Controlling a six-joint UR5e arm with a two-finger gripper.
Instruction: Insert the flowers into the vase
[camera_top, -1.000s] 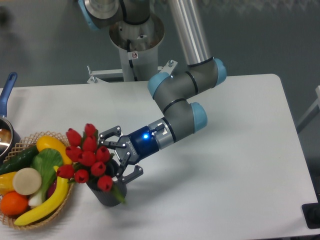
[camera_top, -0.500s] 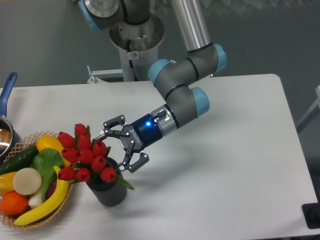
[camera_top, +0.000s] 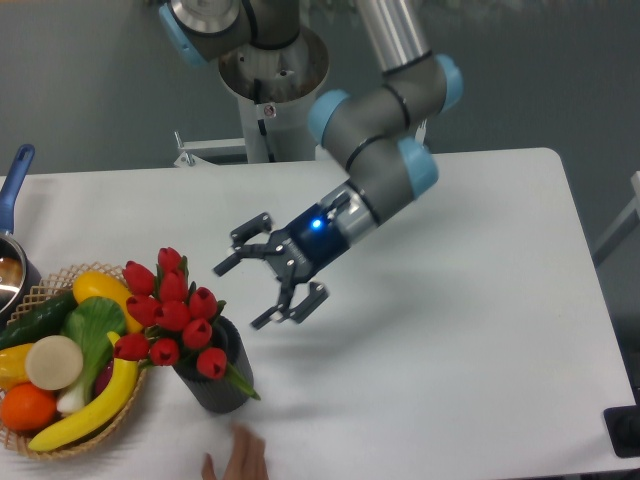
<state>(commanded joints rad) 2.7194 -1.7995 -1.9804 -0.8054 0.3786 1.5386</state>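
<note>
**Flowers seated, end effector clear of the vase**

The flowers stand in the vase, heads leaning toward the wicker basket just beside it. The end effector hangs up and to the right of the vase, fingers spread, gripping nothing. Insertion looks done; what remains is likely only a retreat. Stems are hidden inside the vase. A hand enters below the vase, cut off by the frame edge.

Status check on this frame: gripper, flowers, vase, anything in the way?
Gripper open, empty, jaws spread, clear of the bunch. Red artificial tulips standing in the dark grey ribbed vase. Woven wicker fruit basket beside the vase; a hand at the bottom edge.
</note>
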